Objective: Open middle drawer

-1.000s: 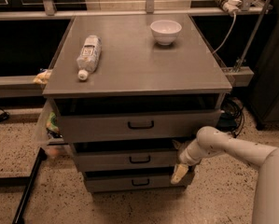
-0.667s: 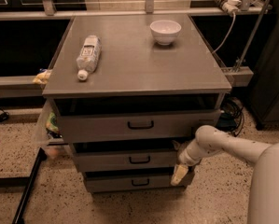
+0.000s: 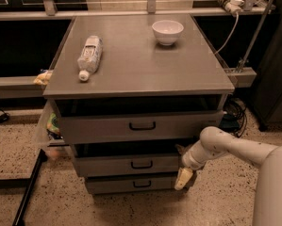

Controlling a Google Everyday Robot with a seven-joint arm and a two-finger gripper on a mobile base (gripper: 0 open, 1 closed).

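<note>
The middle drawer [image 3: 126, 165] is a wide flat grey front with a small black loop handle [image 3: 141, 164] at its centre. It sits between the taller top drawer [image 3: 140, 125] and the shortest bottom drawer [image 3: 131, 183]. It stands out a little from the cabinet, with a dark gap above it. My gripper [image 3: 183, 166] is at the right end of the middle drawer's front, well right of the handle, on a white arm [image 3: 225, 145] coming from the lower right.
On the grey cabinet top [image 3: 140, 65] lie a plastic bottle [image 3: 89, 55] on its side and a white bowl [image 3: 167, 31]. The top drawer stands out slightly. A black pole [image 3: 29, 192] slants at the lower left. Cables [image 3: 235, 112] hang at the right.
The arm's near part has shifted slightly left. The gripper stays at the right end of the middle drawer, and that drawer has come out slightly.
</note>
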